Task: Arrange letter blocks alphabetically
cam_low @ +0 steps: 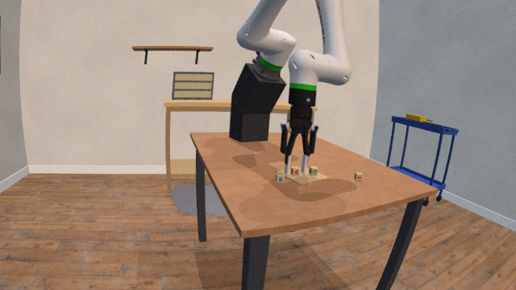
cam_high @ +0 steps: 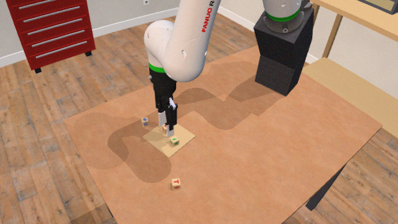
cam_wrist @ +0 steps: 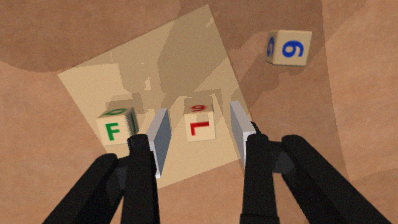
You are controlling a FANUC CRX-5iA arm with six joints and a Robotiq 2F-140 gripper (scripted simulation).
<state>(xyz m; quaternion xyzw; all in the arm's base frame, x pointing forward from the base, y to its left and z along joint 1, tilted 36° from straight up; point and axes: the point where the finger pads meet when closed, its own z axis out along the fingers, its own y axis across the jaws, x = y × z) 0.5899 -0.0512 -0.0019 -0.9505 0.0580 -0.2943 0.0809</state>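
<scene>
Four wooden blocks are seen on the brown table (cam_high: 280, 149). Two of them lie on the tan mat (cam_high: 183, 135): the block with a red L on top (cam_wrist: 199, 125) and the block with a green F on top (cam_wrist: 114, 129). The L block is framed by the gripper (cam_wrist: 200, 132), whose pale finger pads stand spread on either side of it; a gap is visible on each side in the wrist view, so nothing is pinched. In the exterior view the fingertips are lowered to about block height over the mat. The F block is placed just beside the outer face of one finger, near the middle of one edge of the mat.

The block with a blue 6 or G on its faces (cam_wrist: 289, 48) is found off the mat, near its edge; which character it is cannot be told. The block with a red T on top (cam_high: 176, 183) rests well apart from the mat, on bare table nearer the top camera.

The mat is laid flat. The arm's dark pedestal (cam_high: 281, 50) is set at the far side of the table. A red tool chest (cam_high: 50, 28) and a blue cart (cam_low: 439, 130) are seen on the wooden floor.
</scene>
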